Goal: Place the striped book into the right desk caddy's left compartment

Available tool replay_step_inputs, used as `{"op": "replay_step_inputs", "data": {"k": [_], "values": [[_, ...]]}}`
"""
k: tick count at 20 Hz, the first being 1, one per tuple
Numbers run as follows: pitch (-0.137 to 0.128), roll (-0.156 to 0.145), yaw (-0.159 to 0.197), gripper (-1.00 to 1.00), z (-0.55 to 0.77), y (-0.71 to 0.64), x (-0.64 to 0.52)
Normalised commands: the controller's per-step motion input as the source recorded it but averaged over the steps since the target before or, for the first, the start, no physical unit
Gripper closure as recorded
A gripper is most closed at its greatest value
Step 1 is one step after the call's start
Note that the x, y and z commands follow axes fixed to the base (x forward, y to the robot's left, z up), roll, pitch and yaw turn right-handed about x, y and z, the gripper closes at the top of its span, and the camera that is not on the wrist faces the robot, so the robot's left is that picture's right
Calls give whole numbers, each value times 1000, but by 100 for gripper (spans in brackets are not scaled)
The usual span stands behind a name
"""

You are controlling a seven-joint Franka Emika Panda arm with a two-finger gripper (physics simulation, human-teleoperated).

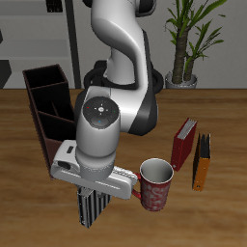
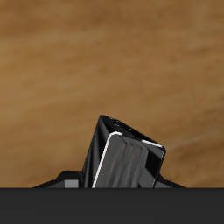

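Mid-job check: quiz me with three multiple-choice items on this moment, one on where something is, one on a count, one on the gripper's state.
1. Where is the striped book?
A. in the caddy
B. in the gripper
C. beside the mug

2. How many books stand beside the mug?
A. two
B. three
C. none

3. What is the gripper doing?
A. open, empty
B. shut on the mug
C. shut on the striped book

Key: 1 B, the wrist view shows it between the fingers. 2 A, the red book and the orange-yellow book. 3 C, the book stands in it on the table, outside the right desk caddy.
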Motion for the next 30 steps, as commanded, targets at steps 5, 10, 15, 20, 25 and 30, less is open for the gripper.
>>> {"op": "replay_step_inputs", "data": {"k": [5,10,15,20,25,30], "values": [[-65,-28,-2,100,516,-153,-214],[-93,-34,20,100,805,-194,-360],[-96,-7,22,100,720,-163,-437],[-91,-18,20,100,682,-186,-475],[-58,-14,8,100,527,-116,-454],[-34,-42,33,100,447,-76,-461]]}}
